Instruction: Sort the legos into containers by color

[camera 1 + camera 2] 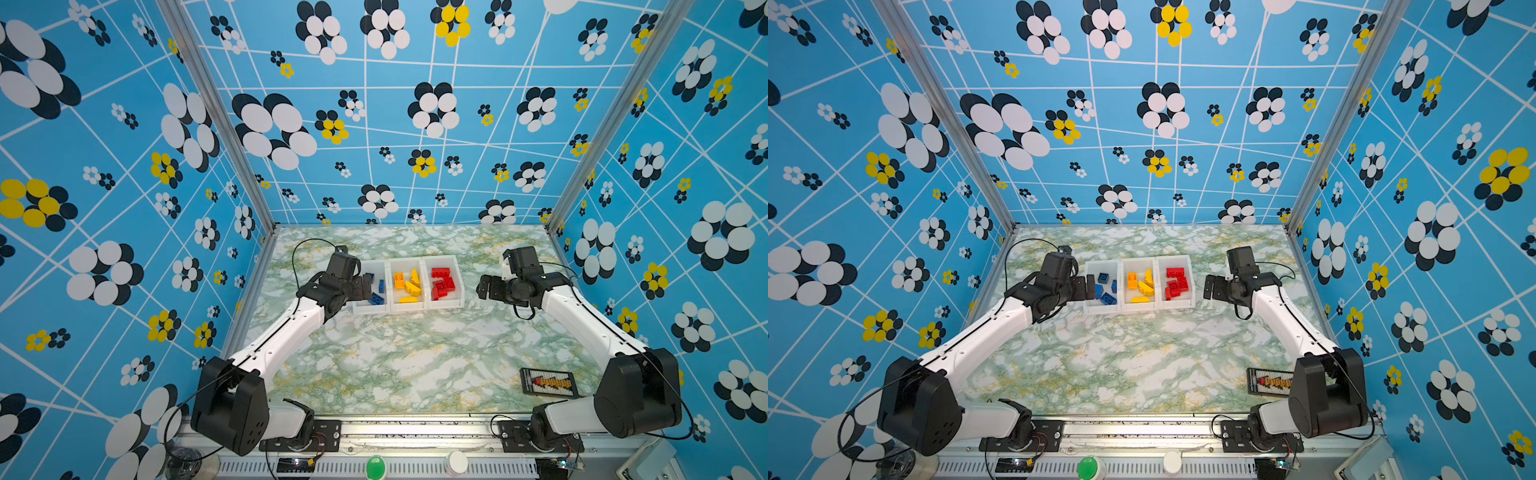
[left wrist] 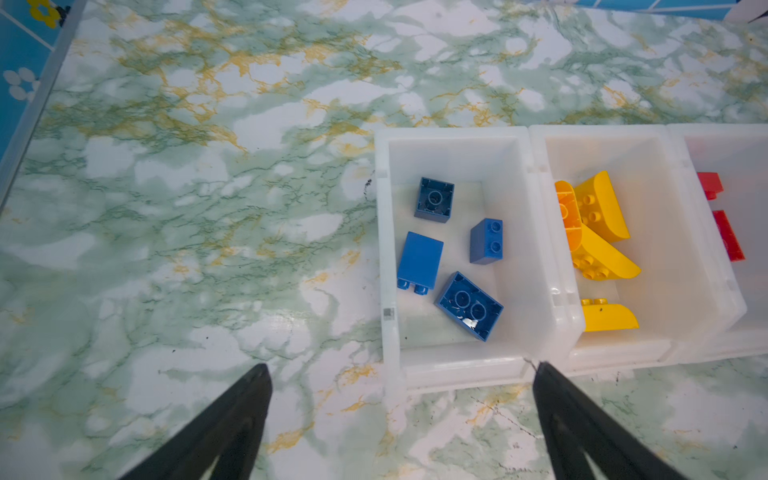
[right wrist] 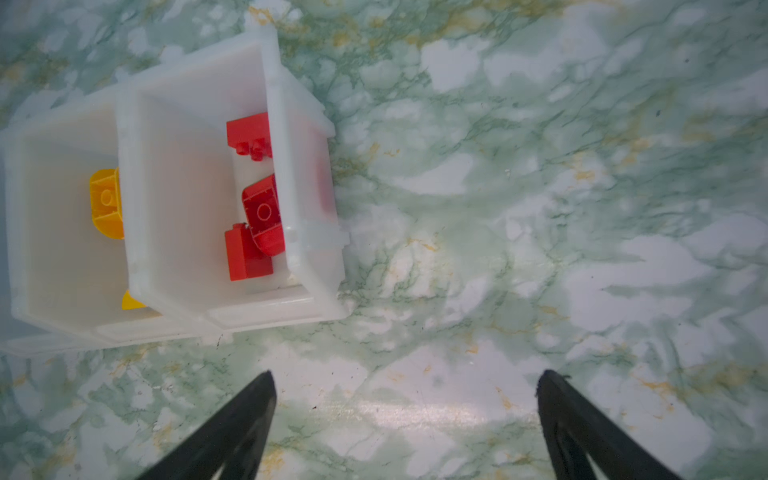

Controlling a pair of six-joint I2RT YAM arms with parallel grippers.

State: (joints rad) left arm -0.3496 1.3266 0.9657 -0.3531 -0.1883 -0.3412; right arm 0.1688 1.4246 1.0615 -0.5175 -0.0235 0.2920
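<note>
Three white containers (image 1: 409, 308) (image 1: 1138, 308) stand joined in a row at the middle back of the table. Blue legos (image 1: 377, 291) (image 2: 469, 305) lie in the left one, yellow legos (image 1: 409, 283) (image 2: 602, 208) in the middle one, and red legos (image 1: 442, 282) (image 3: 262, 212) in the right one. My left gripper (image 1: 368, 287) (image 2: 401, 365) is open and empty at the left bin's outer edge. To the right of the red bin, apart from it, my right gripper (image 1: 482, 287) (image 3: 407, 374) is open and empty over bare table.
A black flat tray with small coloured beads (image 1: 548, 382) (image 1: 1268, 381) lies near the front right, beside the right arm's base. Patterned walls close the table on three sides. A green button (image 1: 375, 465) sits on the front rail.
</note>
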